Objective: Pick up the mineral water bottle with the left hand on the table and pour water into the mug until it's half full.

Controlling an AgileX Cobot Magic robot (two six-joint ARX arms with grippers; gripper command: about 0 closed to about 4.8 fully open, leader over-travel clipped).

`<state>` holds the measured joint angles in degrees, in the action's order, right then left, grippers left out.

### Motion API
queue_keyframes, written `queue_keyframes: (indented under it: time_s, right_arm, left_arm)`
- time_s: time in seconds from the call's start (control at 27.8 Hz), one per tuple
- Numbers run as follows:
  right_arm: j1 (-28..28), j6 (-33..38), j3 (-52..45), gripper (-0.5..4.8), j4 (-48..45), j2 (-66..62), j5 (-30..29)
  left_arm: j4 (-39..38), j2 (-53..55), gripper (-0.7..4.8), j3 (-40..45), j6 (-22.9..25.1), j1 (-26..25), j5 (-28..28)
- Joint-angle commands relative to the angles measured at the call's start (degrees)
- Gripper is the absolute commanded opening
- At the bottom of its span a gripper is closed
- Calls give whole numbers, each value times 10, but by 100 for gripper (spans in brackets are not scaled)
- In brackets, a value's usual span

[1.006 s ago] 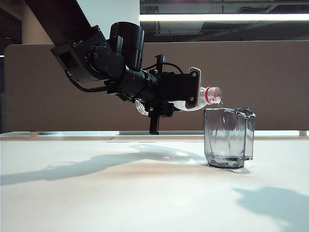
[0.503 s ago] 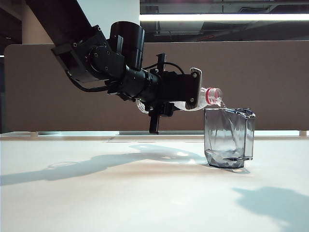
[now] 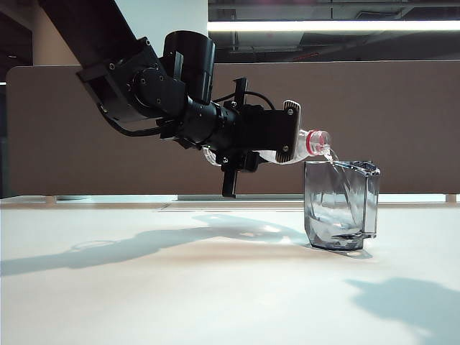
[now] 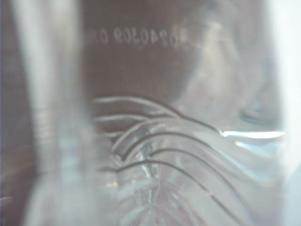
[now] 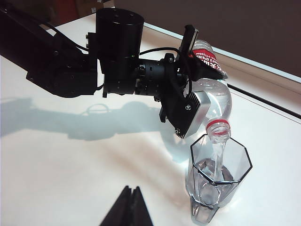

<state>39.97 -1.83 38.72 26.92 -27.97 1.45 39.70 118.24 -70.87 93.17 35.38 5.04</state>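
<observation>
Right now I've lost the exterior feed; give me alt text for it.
The left claw holds the bottle tipped, pouring a thin stream into the mug on the white table. Water covers only the mug's bottom.

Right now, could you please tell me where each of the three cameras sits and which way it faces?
Exterior view: low at table level, side-on; the left gripper tilts the clear plastic mineral water bottle over the smoky grey faceted mug on the white table.
Left wrist view: pressed against the bottle; only blurred ribbed plastic, no fingers visible.
Right wrist view: raised and back, looking down at the pour; the right gripper shows shut.
Exterior and right wrist views share the left arm, bottle and mug.
</observation>
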Motion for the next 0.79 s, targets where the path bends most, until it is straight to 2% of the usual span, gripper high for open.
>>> queue_keyframes:
  time_s: [0.04, 0.79]
  right_arm:
    - [0, -1, 4, -5, -10, 0, -2]
    - [0, -1, 4, -6, -10, 0, -2]
  left_arm:
    - [28, -6, 120, -4, 11, 0, 2]
    - [28, -6, 120, -4, 13, 0, 2]
